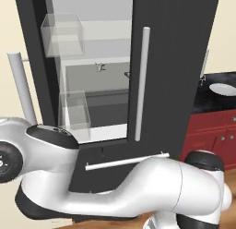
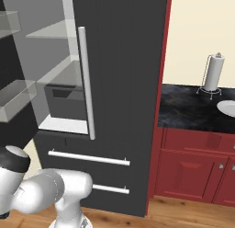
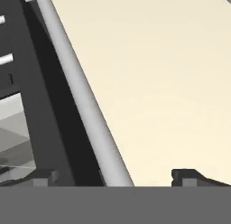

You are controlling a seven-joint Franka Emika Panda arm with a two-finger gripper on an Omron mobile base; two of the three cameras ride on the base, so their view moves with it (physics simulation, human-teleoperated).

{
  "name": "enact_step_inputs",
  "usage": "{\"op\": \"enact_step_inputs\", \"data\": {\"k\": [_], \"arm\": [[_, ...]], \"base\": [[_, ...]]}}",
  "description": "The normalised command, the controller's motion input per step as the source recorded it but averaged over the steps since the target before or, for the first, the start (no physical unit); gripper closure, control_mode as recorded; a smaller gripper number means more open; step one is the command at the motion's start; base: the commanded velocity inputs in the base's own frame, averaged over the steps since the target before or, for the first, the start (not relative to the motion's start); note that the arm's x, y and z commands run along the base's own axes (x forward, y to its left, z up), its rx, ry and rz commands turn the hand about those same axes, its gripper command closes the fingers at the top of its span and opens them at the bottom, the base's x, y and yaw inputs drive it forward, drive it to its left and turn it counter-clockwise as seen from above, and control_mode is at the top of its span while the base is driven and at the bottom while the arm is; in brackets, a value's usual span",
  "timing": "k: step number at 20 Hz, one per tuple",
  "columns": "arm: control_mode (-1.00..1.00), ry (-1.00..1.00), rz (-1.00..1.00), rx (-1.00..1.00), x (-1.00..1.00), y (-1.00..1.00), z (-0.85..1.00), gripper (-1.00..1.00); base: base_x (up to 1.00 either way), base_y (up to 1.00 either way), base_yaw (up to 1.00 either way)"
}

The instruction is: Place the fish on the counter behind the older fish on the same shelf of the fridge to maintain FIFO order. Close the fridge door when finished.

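Observation:
The black fridge (image 1: 175, 62) stands with its left door swung open. On the grey glass shelf (image 1: 87, 82) lies the spiky dark fish (image 1: 99, 66), towards the back. In front of it and to its right, a sliver of the older fish (image 1: 127, 75) shows at the edge of the shut right door. In the hand view my gripper (image 3: 116, 179) is open. Its fingertips (image 3: 43, 178) stand on either side of the open door's silver bar handle (image 3: 81, 96), apart from it. The black counter (image 2: 188, 107) lies to the right of the fridge.
Clear bins (image 1: 63, 34) hang inside the open door, whose handle (image 1: 20, 85) stands at the far left. A white plate (image 1: 223, 88) and a paper towel holder (image 2: 214, 73) sit on the counter. Two fridge drawers (image 2: 87, 158) are shut below. My arm reaches low to the left.

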Motion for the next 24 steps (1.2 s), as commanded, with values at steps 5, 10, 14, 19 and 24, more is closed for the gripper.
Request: {"op": "enact_step_inputs", "data": {"k": [5,10,14,19,24], "arm": [[-1.00,0.09,-0.10,-0.01,0.35,-0.11,-0.46,-1.00],[-1.00,0.00,-0.11,-0.01,0.89,0.00,-0.45,-1.00],[-1.00,0.00,-0.15,-0.01,1.00,0.03,-0.44,-1.00],[-1.00,0.00,-0.15,-0.01,0.96,0.02,-0.42,-1.00],[-1.00,0.00,-0.17,0.00,0.74,-0.02,-0.32,-1.00]], "base": [[0.00,0.00,0.00],[0.00,0.00,0.00],[0.00,0.00,0.00],[0.00,0.00,0.00],[0.00,0.00,0.00]]}}
